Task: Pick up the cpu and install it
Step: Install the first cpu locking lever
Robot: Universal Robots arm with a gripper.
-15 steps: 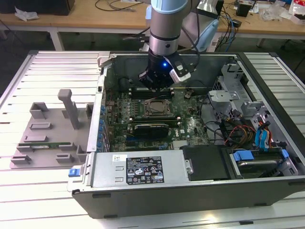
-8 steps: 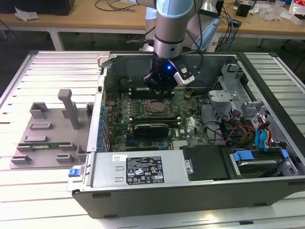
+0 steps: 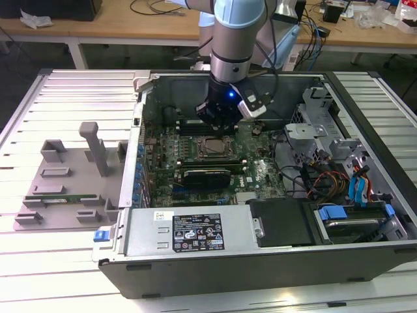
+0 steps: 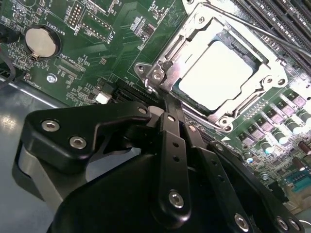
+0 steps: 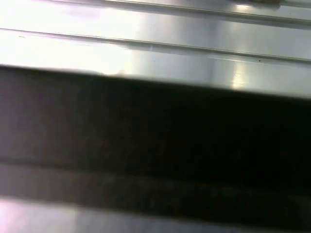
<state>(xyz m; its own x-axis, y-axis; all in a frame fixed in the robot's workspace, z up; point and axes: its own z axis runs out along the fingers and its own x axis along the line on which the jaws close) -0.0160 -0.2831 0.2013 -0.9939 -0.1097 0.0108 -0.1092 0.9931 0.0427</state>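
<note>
Open computer case [image 3: 260, 261] lies on slatted metal table [image 3: 71, 91]

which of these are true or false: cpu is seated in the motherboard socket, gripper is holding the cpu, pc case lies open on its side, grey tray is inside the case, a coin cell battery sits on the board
1. The cpu sits in the motherboard socket. True.
2. The gripper holds the cpu. False: the cpu lies in the socket, apart from it.
3. The pc case lies open on its side. True.
4. The grey tray is inside the case. False: it lies outside, at the exterior view's left.
5. A coin cell battery sits on the board. True.
</note>
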